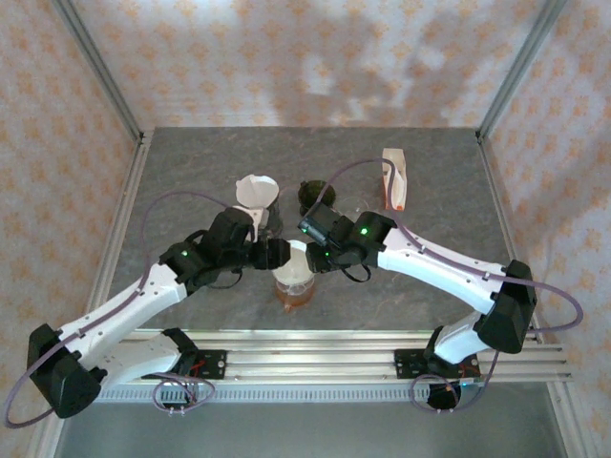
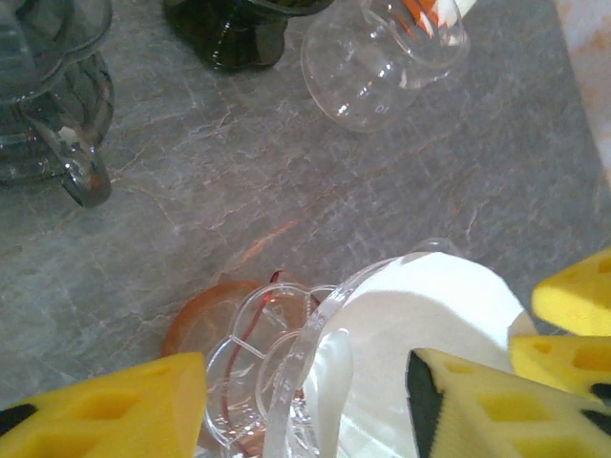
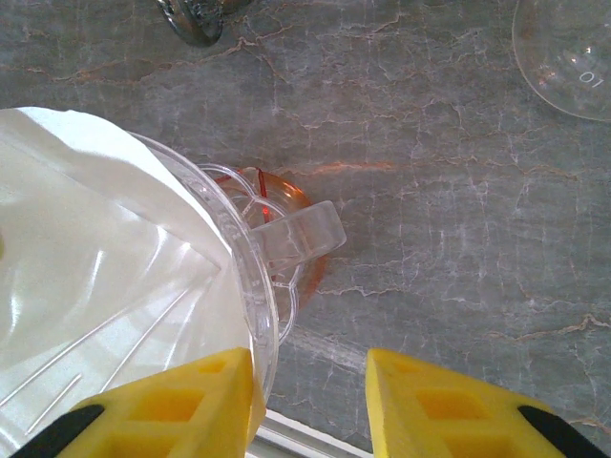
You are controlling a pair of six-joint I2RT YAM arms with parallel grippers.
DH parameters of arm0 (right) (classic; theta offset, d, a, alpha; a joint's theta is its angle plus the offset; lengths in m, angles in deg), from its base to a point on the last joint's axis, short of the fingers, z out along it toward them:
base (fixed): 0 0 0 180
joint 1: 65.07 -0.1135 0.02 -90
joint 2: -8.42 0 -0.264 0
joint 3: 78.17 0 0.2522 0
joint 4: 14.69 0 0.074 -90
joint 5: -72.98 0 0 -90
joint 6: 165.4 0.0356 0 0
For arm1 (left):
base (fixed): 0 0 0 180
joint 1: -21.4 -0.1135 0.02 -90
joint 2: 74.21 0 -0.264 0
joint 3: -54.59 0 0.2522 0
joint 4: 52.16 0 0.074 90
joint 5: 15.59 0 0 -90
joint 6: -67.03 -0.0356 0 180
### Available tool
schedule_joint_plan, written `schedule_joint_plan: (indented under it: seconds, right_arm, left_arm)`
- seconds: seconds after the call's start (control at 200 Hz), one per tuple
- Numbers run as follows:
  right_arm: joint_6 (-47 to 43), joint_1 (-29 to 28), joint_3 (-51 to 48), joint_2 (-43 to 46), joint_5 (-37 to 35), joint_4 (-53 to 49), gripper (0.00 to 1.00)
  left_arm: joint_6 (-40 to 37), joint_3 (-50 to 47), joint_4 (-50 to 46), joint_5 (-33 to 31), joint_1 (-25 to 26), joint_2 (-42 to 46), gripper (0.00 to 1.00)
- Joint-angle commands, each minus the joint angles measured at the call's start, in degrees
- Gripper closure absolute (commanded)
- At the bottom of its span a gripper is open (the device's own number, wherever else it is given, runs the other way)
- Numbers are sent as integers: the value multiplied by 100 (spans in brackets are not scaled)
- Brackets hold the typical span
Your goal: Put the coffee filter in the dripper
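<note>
1. One white paper coffee filter (image 3: 86, 248) lies opened out inside the clear dripper (image 3: 263, 286). Its creased wall rests against the ribbed plastic cone.
2. The dripper has a small clear handle (image 3: 305, 234) and sits on an amber glass vessel (image 2: 191, 324). They stand at the middle of the tabletop (image 1: 191, 162), nearer its near edge than its far one. I cannot tell whether the amber vessel holds anything.
3. The left gripper (image 2: 307, 377) is wide open, with one yellow finger outside the dripper's rim and the other over the inside of the filter. It holds nothing.
4. The right gripper (image 3: 307, 382) is partly open and also holds nothing. One finger lies over the dripper's rim and the other over bare tabletop beside it.
5. Toward the far edge, left of centre, stands a second white cone (image 1: 256, 191), with a dark green glass (image 2: 234, 33) just to its right.
6. A clear glass cup (image 2: 382, 57) that looks empty stands right of the dark glass.
7. A white-and-orange carton (image 1: 394, 178) stands nearest the far right corner.
</note>
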Motion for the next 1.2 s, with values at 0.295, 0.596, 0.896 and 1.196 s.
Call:
schedule_joint_plan:
  seconds: [0.295, 0.596, 0.896, 1.196]
  right_arm:
    - [-13, -5, 83, -135, -186, -137, 64]
    - [-16, -7, 93, -132, -186, -146, 64]
    - [-14, -7, 91, -127, -186, -137, 64]
    - [5, -7, 80, -102, -186, -133, 64]
  left_arm:
    - [-114, 30, 171, -134, -153, -131, 63]
    - [-87, -52, 167, -211, -153, -150, 72]
    - [-59, -87, 176, -219, -153, -131, 74]
    - [75, -57, 28, -287, -153, 228, 50]
